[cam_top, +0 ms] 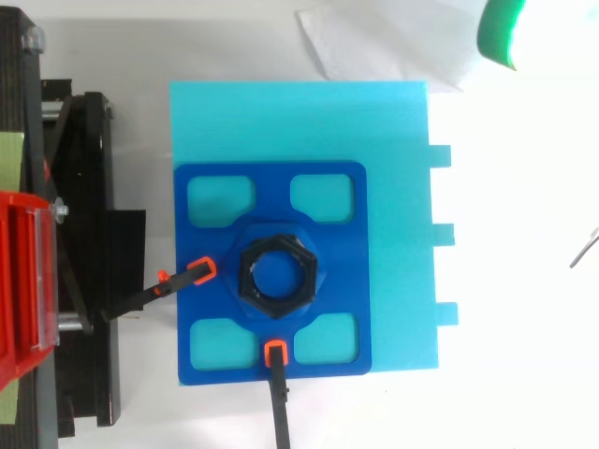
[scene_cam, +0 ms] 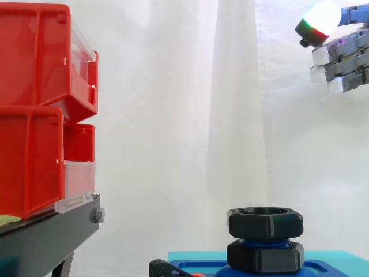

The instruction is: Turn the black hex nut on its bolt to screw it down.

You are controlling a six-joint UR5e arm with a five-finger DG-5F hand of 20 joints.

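My hand [scene_cam: 345, 60] hangs at the upper right of the side view, fingers loosely straight and side by side, holding nothing. The black plastic hex nut [scene_cam: 264, 223] sits at lower centre-right on its upright blue bolt [scene_cam: 262, 243], well below and left of my hand.

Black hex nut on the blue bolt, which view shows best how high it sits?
The side view: the black hex nut sits in profile above a second black hex piece, blue thread between them. The top view gives its six-sided outline and centre hole, not its height.
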